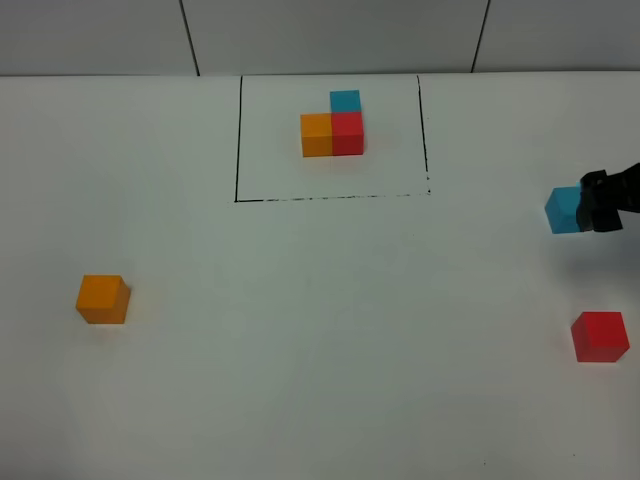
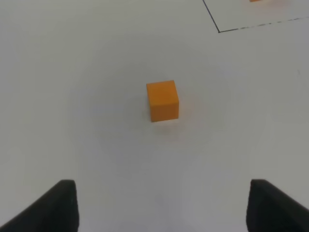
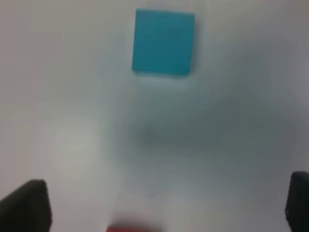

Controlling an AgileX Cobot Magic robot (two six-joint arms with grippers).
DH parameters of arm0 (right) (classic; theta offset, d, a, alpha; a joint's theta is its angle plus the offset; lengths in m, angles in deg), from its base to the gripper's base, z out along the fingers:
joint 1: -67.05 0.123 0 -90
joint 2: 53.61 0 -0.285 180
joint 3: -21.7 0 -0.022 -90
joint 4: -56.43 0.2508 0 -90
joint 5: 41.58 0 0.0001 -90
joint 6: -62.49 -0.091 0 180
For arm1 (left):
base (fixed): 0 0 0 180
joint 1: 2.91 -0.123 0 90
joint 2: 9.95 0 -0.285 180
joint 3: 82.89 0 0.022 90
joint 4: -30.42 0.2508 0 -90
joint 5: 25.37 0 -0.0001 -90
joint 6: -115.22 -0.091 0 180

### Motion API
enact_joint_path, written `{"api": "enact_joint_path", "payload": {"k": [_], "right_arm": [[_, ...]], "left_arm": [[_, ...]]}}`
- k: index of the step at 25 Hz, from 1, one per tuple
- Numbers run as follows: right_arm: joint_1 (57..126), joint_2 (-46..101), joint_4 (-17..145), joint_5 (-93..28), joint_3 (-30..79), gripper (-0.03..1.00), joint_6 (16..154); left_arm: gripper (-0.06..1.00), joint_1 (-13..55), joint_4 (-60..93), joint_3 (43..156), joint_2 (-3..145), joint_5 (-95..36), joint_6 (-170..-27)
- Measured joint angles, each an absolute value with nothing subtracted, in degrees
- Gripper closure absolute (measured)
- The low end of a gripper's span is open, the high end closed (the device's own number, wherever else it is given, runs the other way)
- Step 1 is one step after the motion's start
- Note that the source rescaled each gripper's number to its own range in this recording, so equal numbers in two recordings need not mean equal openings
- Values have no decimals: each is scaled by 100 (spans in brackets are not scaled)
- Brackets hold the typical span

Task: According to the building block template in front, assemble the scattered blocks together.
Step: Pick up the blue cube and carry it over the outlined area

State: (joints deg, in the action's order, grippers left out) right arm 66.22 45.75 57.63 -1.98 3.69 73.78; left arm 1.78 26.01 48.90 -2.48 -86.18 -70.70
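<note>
at the far middle of the white table point(image 1: 320, 390): the building block template point(image 1: 239, 140), a thin black-lined rectangle framing a joined l of three small cubes. orange and red sit side by side, blue behind the red.

unframed, flat on the table, well apart from each other:
- small plain orange cube point(image 1: 103, 299), left side, nearer than the frame
- small plain blue cube point(image 1: 563, 209), far right, about level with the frame's near line
- small plain red cube point(image 1: 600, 336), far right, nearer than the blue one

left gripper point(image 2: 161, 208): spread wide, gripping nothing. only its two black fingertips point(image 2: 53, 208) show in the left wrist view. orange cube point(image 2: 162, 100) sits ahead of them, lined up with the gap, not between them. a corner of the frame shows beyond it.

right gripper point(image 1: 605, 200): at the right edge of the exterior view, overlapping the blue cube's right side. contact or height above it: cannot tell. the right wrist view is blurred. its tips stand wide apart with nothing between them, and the blue cube point(image 3: 164, 42) is ahead of them, apart.
</note>
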Motion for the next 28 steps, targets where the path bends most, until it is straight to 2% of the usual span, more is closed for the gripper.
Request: {"api": "enact_joint_path", "payload": {"k": [8, 18, 28], "right_arm": [[6651, 5676, 5769, -939, 1037, 0, 7339], [6668, 6671, 5768, -1064, 1575, 1, 7339], [6668, 6987, 5773, -1076, 1575, 10, 7339]], "left_arm": [[31, 178, 2601, 4890, -248, -8618, -7070], [31, 178, 2601, 4890, -248, -8618, -7070], [31, 178, 2601, 4890, -248, -8618, -7070]]}}
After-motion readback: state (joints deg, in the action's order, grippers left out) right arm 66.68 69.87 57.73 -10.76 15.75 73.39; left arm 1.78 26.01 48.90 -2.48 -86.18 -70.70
